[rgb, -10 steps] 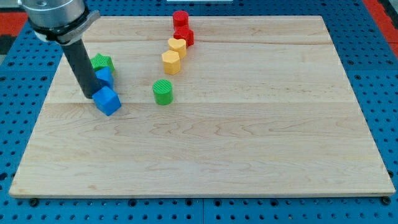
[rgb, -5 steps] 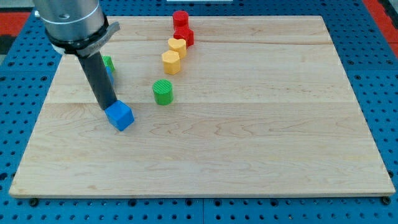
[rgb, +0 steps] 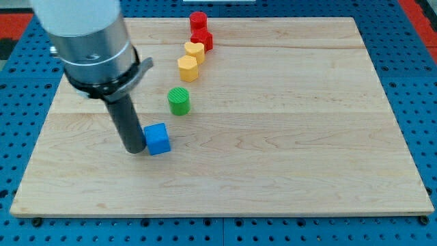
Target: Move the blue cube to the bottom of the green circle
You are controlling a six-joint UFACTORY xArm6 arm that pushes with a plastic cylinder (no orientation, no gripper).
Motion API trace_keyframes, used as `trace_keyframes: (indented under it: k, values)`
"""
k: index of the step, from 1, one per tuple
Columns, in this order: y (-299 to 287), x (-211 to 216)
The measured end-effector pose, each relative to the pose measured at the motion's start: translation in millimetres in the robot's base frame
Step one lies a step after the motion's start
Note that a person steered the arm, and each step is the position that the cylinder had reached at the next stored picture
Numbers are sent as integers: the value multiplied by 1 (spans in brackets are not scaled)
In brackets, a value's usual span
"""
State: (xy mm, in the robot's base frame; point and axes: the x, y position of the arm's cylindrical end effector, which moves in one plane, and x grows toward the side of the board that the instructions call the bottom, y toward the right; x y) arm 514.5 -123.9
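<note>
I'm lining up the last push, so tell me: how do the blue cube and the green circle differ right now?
The blue cube is square-edged with flat faces; the green circle is a round upright cylinder with a ridged top. The blue cube lies lower and left of the green circle in the view. My tip sits against the cube's left side; the green circle stands apart, untouched. Both look similar in size and rest on the wooden board.

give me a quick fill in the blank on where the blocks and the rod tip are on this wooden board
1. My tip touches the view's ____ side of the blue cube.
2. The blue cube lies toward the view's bottom and left of the ____ cylinder.
3. The two yellow blocks sit just below the two ____ blocks, near the top of the wooden board.

Missing words: left; green; red
</note>
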Motion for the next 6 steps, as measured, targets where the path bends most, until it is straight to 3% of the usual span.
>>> trace_keyframes:
  k: [4, 6]
  values:
    - [37, -23]
    - [-48, -35]
